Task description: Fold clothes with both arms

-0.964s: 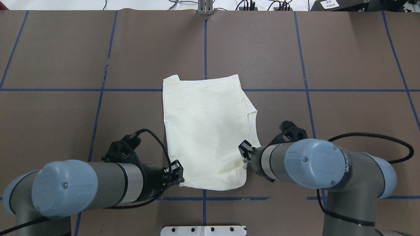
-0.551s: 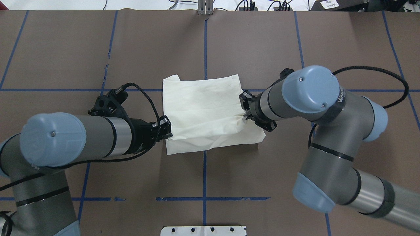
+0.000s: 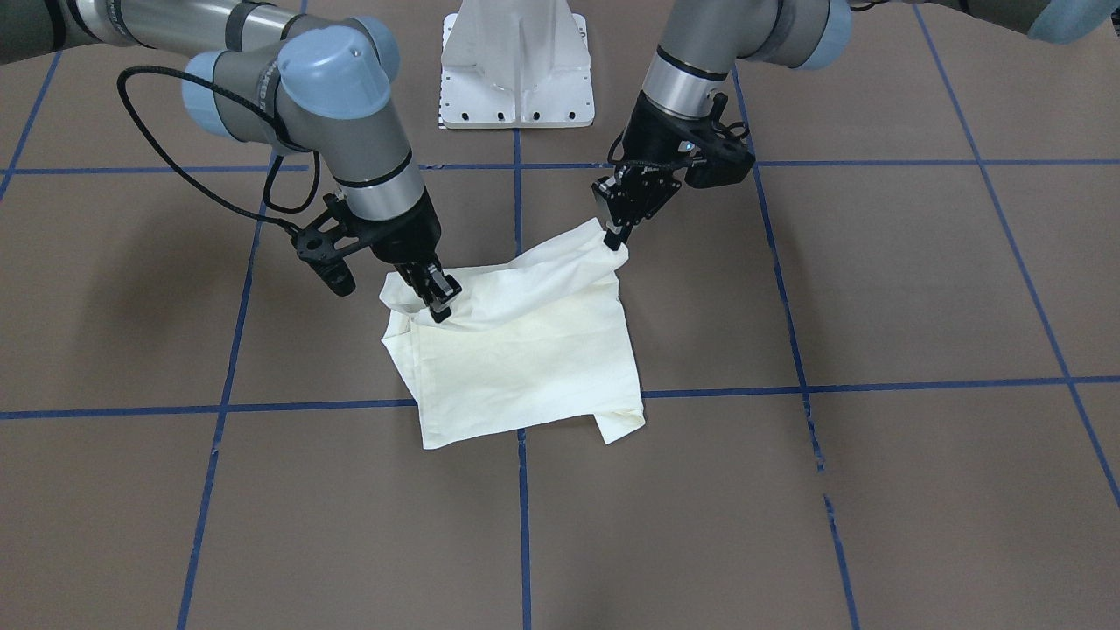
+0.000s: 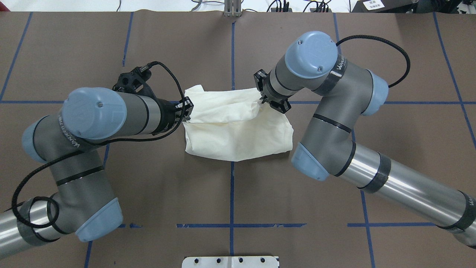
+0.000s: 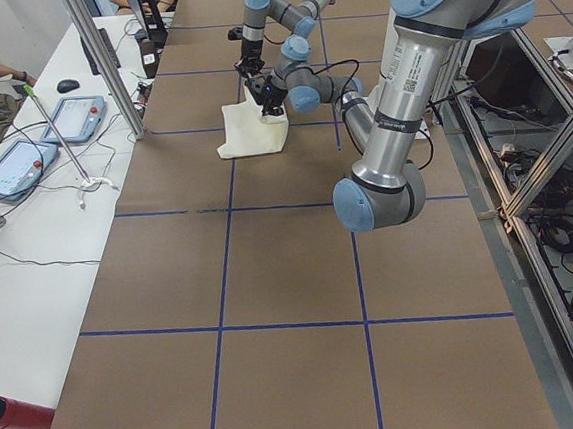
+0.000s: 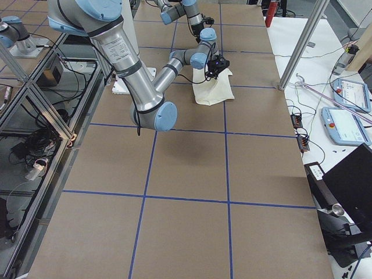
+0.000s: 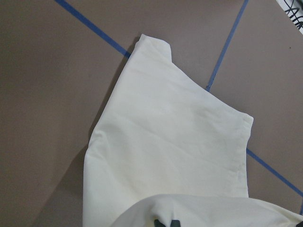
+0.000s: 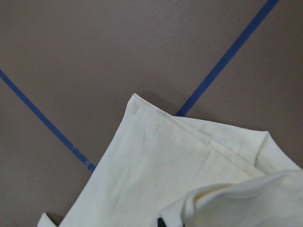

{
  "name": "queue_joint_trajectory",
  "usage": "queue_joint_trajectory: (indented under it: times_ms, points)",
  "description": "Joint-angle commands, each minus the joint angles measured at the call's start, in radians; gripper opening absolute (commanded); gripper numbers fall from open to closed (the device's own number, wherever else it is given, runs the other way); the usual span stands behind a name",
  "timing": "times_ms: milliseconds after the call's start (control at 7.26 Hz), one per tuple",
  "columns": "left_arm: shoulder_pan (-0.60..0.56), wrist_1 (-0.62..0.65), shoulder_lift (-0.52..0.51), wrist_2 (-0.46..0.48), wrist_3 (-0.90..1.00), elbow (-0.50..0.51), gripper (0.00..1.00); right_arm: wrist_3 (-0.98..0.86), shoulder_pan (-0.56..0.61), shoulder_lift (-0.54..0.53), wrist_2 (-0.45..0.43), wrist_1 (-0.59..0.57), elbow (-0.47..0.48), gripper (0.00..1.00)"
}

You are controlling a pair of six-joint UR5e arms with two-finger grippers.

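Observation:
The cream shirt (image 4: 238, 137) lies partly folded at the table's middle, plain side up; no print shows. My left gripper (image 4: 187, 108) is shut on the shirt's left corner of the lifted edge. My right gripper (image 4: 261, 95) is shut on the right corner. Both hold that edge up over the shirt's far part. In the front-facing view the shirt (image 3: 525, 359) hangs between the left gripper (image 3: 617, 238) and the right gripper (image 3: 435, 302). Both wrist views show the shirt below (image 7: 165, 137) (image 8: 184, 179), with dark fingertips just at the bottom edge.
The brown paper table (image 4: 74, 56) carries a grid of blue tape lines (image 4: 232, 56). The white pedestal base (image 4: 230, 261) sits at the near edge, also shown in the front-facing view (image 3: 516, 61). Operators' desks with tablets (image 5: 11, 163) stand beyond the table's far side.
Both grippers have carried the shirt's near edge away from the robot toward its far edge, doubling the cloth over. Both arms have stretched forward.

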Motion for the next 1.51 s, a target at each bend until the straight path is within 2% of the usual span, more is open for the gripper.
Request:
queue_joint_trajectory:
  times_ms: [0, 138, 275, 551, 688, 826, 964, 1377]
  points:
    - [-0.042, -0.141, -0.045, 0.005, 0.055, 0.203, 0.0, -0.025, 0.018, 0.072, 0.008, 0.128, -0.209, 0.0]
    - [-0.055, -0.223, -0.062, 0.005, 0.06, 0.287, 0.0, -0.04, 0.02, 0.089, 0.01, 0.182, -0.284, 0.0]
    - [-0.074, -0.243, -0.109, 0.005, 0.104, 0.372, 0.0, -0.084, 0.021, 0.105, 0.01, 0.243, -0.369, 0.0]
    - [-0.132, -0.323, -0.125, -0.008, 0.179, 0.396, 0.4, -0.101, 0.035, 0.135, 0.013, 0.282, -0.437, 0.0]
    - [-0.144, -0.357, -0.081, -0.09, 0.23, 0.354, 0.39, -0.101, 0.035, 0.136, 0.013, 0.283, -0.44, 0.0]
    - [-0.146, -0.412, -0.033, -0.157, 0.271, 0.337, 0.21, -0.101, 0.035, 0.136, 0.013, 0.284, -0.442, 0.0]
    - [-0.141, -0.458, 0.002, -0.166, 0.273, 0.325, 0.0, -0.101, 0.035, 0.136, 0.015, 0.284, -0.442, 0.0]
    - [-0.044, -0.463, 0.01, -0.184, 0.275, 0.348, 0.0, -0.1, 0.041, 0.139, 0.022, 0.284, -0.44, 0.0]
